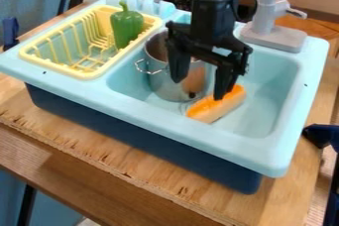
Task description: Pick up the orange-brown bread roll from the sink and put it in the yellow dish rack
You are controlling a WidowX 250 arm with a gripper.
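Note:
My black gripper [200,87] hangs over the light blue sink basin with its two fingers spread wide apart, open, and nothing between them. Behind and below it stands a metal pot [167,84] with a wire handle at its left side, partly hidden by the gripper. An orange and tan sausage-like toy [217,106] lies in the basin right of the pot, close to the right fingertip; whether they touch I cannot tell. In the yellow dish rack [86,75], left of the gripper, a green bell pepper [126,28] stands upright at the rack's right side.
The toy sink's rim [192,136] surrounds basin and rack on a wooden table [155,178]. A grey faucet [273,34] rises at the back right, near the arm. Dark blue clamp-like parts are at the far left and right edges.

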